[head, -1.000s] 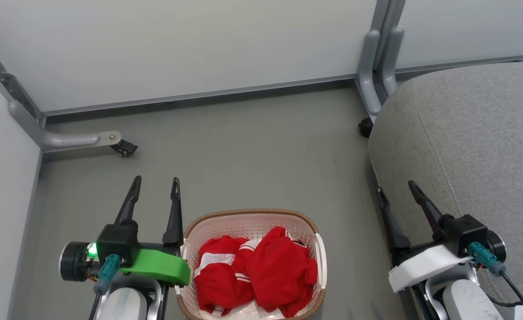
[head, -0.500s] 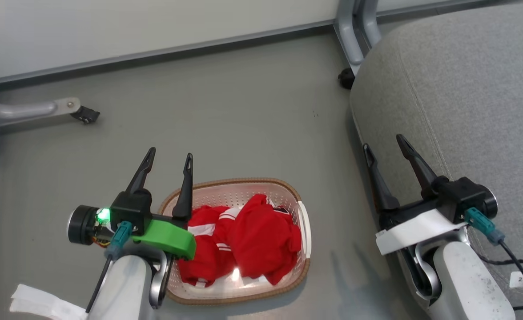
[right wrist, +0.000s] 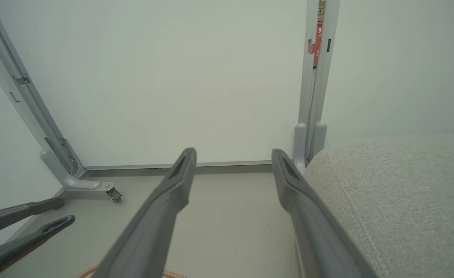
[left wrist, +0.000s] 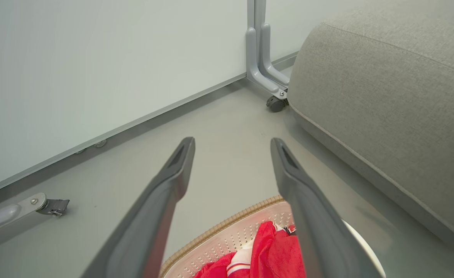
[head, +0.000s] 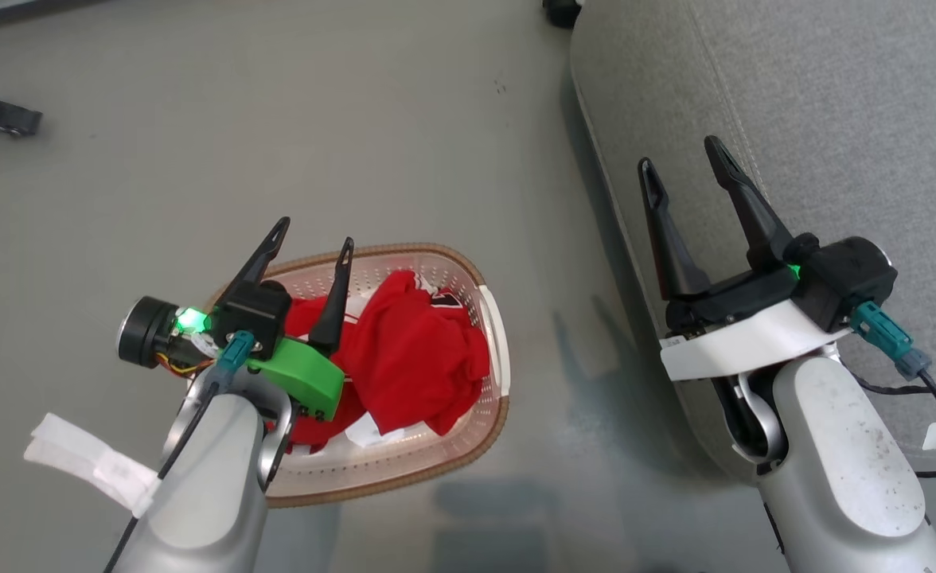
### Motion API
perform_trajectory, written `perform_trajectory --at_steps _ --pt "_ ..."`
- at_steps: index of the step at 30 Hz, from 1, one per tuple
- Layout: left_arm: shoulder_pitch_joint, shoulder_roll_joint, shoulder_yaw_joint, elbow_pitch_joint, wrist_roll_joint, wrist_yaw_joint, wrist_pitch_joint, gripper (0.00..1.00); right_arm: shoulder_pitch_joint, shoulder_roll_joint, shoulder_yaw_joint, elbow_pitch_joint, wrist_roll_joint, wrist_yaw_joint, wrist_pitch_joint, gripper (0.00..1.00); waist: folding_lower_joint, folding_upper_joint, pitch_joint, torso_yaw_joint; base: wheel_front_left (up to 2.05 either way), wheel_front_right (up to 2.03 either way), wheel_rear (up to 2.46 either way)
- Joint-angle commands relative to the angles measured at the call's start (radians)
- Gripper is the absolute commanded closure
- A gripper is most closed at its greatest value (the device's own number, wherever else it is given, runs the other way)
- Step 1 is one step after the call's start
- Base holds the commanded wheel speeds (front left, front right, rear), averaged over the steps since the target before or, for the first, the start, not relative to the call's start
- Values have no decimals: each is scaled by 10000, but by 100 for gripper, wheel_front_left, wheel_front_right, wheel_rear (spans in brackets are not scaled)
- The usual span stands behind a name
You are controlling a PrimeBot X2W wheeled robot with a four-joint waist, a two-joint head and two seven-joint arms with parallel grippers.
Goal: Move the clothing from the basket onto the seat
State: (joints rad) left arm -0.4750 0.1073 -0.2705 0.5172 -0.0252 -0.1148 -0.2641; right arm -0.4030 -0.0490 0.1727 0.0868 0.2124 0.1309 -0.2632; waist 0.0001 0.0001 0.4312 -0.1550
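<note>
The left end effector [head: 317, 232] is hanging wide open, holding nothing, over the left end of the basket [head: 404, 249], and the red clothing [head: 412, 350] is lying in the basket just to its right. The basket is sitting on the grey floor [head: 197, 143], apart from the grey seat [head: 834, 119]. The right end effector [head: 679, 153] is hovering wide open and empty over the seat's edge, facing a white wall [right wrist: 173, 77].

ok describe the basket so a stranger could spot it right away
Start at the large light grey fabric seat; on the grey floor beside it sits a cream-white perforated plastic basket. Its brown woven-look rim and the bright red clothing inside set it apart.
</note>
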Motion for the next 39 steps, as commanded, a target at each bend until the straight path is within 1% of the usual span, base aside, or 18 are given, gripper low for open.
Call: perform_trajectory --at_steps 1,10,18,27,31,39 --pt "-356 117 -91 161 122 -57 -9 0 -210 -24 16 -64 84 -3 -23 0 -1 -1 1092 -784 0 0 0" --pt "-1550 381 -776 1622 87 -149 -9 0 -713 -23 57 -345 276 -3 -23 0 -1 -1 2326 -1204 0 0 0" --pt "-2427 737 -1541 2740 125 -166 -9 0 -1142 -24 182 -565 336 -3 -25 0 -1 -1 3298 -1314 0 0 0" --pt "-3069 936 -2667 3889 -256 -170 -9 0 -1543 -26 344 -647 379 -3 -25 0 -1 -1 4049 -1427 0 0 0" --pt "-3287 1006 -3015 4502 -361 -171 -9 0 -1608 -24 308 -696 377 -3 -25 0 -1 -1 4320 -1503 0 0 0" --pt "-3819 967 -3601 5608 -479 -172 -8 0 -1656 -26 292 -755 396 -3 -25 0 -1 -1 4771 -1562 0 0 0"
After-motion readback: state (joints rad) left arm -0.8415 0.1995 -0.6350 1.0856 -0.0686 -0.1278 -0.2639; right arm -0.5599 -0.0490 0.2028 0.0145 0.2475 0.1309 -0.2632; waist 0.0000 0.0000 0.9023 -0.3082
